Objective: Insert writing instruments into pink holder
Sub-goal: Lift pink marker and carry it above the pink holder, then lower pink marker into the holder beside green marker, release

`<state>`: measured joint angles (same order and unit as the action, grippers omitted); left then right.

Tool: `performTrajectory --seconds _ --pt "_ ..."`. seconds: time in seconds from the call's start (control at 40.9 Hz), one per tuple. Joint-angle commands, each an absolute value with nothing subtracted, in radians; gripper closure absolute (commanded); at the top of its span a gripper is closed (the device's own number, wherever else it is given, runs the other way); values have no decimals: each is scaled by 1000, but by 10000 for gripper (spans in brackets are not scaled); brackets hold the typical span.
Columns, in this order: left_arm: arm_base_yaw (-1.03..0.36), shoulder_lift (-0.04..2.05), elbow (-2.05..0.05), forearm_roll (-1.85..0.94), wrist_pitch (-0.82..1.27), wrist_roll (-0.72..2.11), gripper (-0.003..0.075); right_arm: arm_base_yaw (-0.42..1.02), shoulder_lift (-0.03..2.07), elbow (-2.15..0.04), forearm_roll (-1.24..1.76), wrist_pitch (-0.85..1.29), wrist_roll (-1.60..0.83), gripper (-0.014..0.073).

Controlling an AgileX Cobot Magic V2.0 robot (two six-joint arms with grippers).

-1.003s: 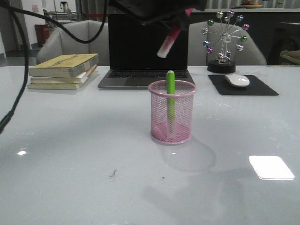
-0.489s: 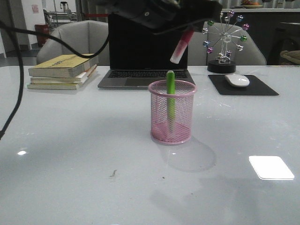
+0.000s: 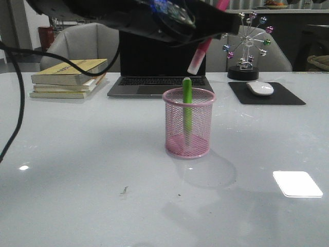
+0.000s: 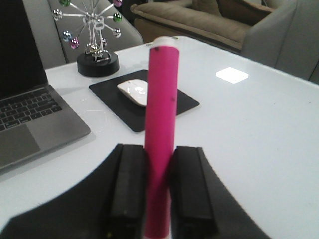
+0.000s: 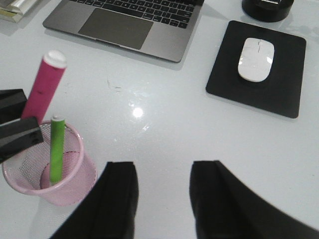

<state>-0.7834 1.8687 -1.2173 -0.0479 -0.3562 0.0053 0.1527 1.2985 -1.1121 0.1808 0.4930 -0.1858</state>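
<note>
We see the small pink wire-mesh cylindrical holder standing upright on the glossy white tabletop, at the centre of the front view. Inside it the lime green marker leans slightly, its top poking above the rim. Above the holder, in the upper centre of that frame, our left gripper is clamped on the bright pink marker, which hangs tilted, its pale end lowest and clear of the holder's rim. In the left wrist view the two black fingers press against the marker's body on either side.

Our right gripper has its two dark fingers spread apart with bare tabletop between them; the holder sits at the lower left of that frame.

Behind the holder, in the front view's upper half, stand an open grey laptop, a stack of books at the left, and at the right a white mouse on a black pad before a small ferris-wheel ornament with coloured beads.
</note>
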Motion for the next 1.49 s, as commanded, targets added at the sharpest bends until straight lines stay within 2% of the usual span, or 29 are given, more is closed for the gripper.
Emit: performTrajectory --seconds 0.0,1.346,1.468 --pt "-791 1835 -1240 -53 -441 0 629 147 1261 -1152 175 431 -193 212" --pt "-759 1870 -1238 -55 -479 0 628 147 1261 -1152 175 432 -193 212" --pt "-759 1870 -1238 -51 -477 0 592 147 1261 -1152 175 433 -193 212"
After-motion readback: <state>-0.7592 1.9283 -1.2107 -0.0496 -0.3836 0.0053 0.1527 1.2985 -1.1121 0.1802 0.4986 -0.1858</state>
